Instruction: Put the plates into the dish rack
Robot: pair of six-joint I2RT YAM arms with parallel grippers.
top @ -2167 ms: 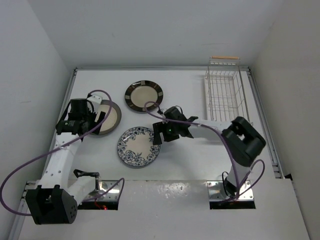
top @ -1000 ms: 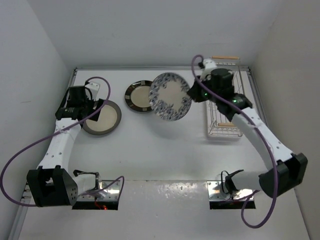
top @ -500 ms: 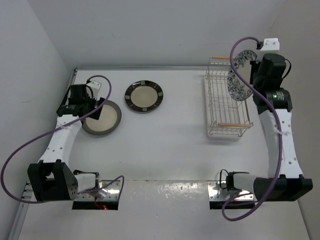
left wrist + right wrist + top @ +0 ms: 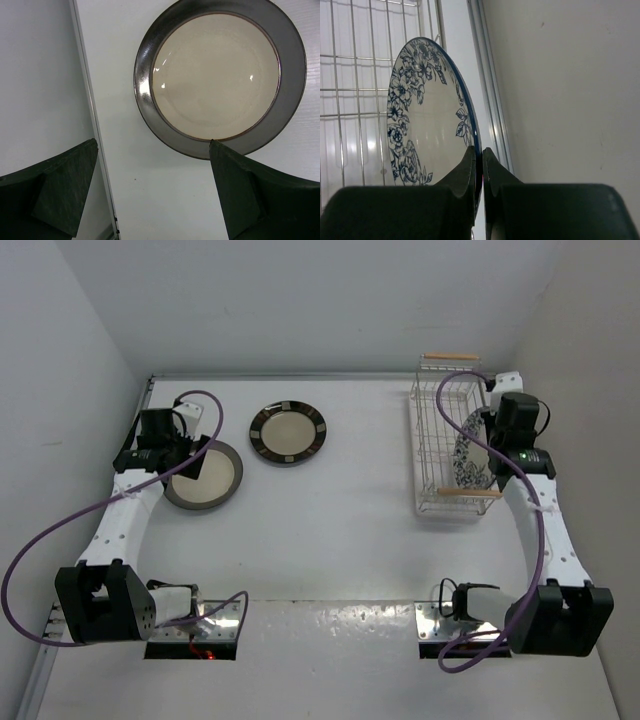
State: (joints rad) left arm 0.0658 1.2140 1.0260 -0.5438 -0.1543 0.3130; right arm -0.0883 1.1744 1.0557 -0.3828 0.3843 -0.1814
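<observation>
One plate is in at the rack, two are out on the table. The right gripper (image 4: 479,155) has its jaws pinched tight on the rim of the round white plate with the blue floral pattern (image 4: 425,125), and that plate stands on edge, nearly upright, inside the long white wire dish rack (image 4: 432,440) at the far right of the white table (image 4: 330,530).

Look at the wrist view: the plate runs straight out from the fingers, its patterned face turned left towards the rack's wires, its back to the right-hand wall. From above, the disc lines up along the rack's length, close to the right side. Whether its lower rim sits on the rack floor, I can't tell. That is what the release hangs on: let go too soon and it could tip over sideways.

On the other side, the left gripper (image 4: 153,145) is spread wide with nothing in it, hovering over the near rim of the round dark-rimmed plate with the cream centre (image 4: 215,75), which lies flat just ahead of the fingers. The round brown-rimmed plate with pale square patches (image 4: 288,432) lies flat further right, well apart from both grippers, the left arm being the closer one.
</observation>
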